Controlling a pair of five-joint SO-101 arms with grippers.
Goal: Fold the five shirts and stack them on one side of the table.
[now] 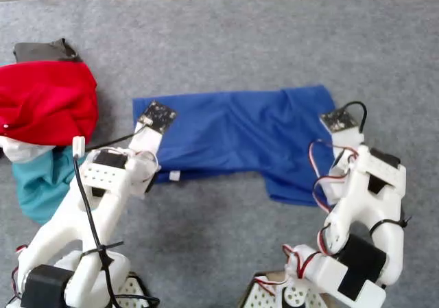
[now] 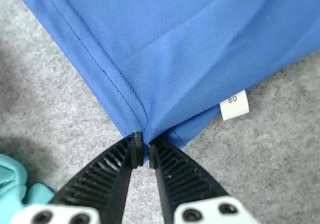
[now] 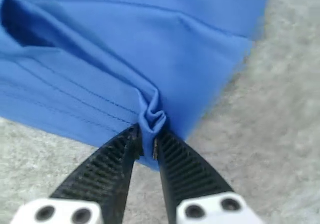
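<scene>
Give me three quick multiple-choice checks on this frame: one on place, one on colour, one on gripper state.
1. Where on the table is the red shirt?
A. on the left arm's side
B. spread in the middle
C. on the right arm's side

2. What colour is the tag on the blue shirt?
A. yellow
B. black
C. white

3. What state are the left gripper and the right gripper in?
A. both open
B. both shut on the blue shirt
C. one shut, one open

Answers:
1 A: the high view shows it bunched at the table edge beside the left arm.
2 C: the left wrist view shows a white tag at the hem.
3 B: each wrist view shows that arm's fingers pinched on blue cloth.
</scene>
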